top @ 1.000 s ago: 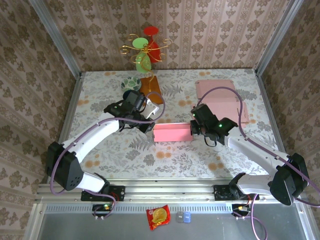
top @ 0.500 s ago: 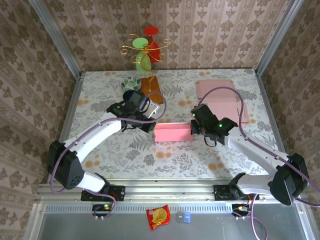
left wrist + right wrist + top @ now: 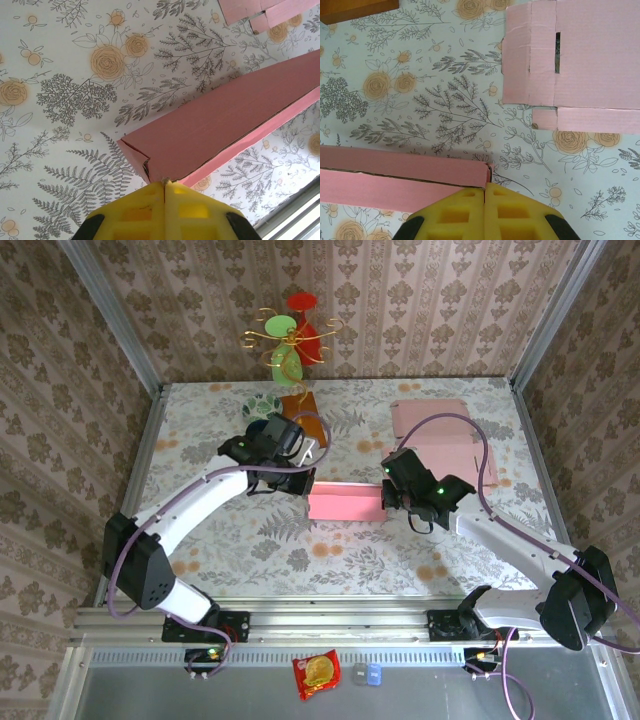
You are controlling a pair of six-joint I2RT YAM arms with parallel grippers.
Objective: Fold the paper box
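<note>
The pink paper box (image 3: pixel 345 504) is held up above the flowered table, between my two grippers. My left gripper (image 3: pixel 303 480) is at the box's left end. In the left wrist view its yellow fingers (image 3: pixel 135 210) are shut, and their tips (image 3: pixel 164 183) touch the box (image 3: pixel 220 125) at its near corner, where an end flap gapes slightly. My right gripper (image 3: pixel 388 500) is at the box's right end. Its fingers (image 3: pixel 515 212) are shut too, with the tips (image 3: pixel 484 186) against the end edge of the box (image 3: pixel 400 170). Both grippers hold the box.
Flat pink cardboard blanks (image 3: pixel 440 435) lie at the back right, and also appear in the right wrist view (image 3: pixel 580 55). A brown block (image 3: pixel 300 410), a patterned bowl (image 3: pixel 262 403) and a wire ornament stand (image 3: pixel 288 340) sit at the back. A snack packet (image 3: pixel 317 673) lies below the table's front rail.
My left arm has swung right and slightly toward the back, bringing its wrist closer over the box's left end. The box and the right arm have stayed put.
</note>
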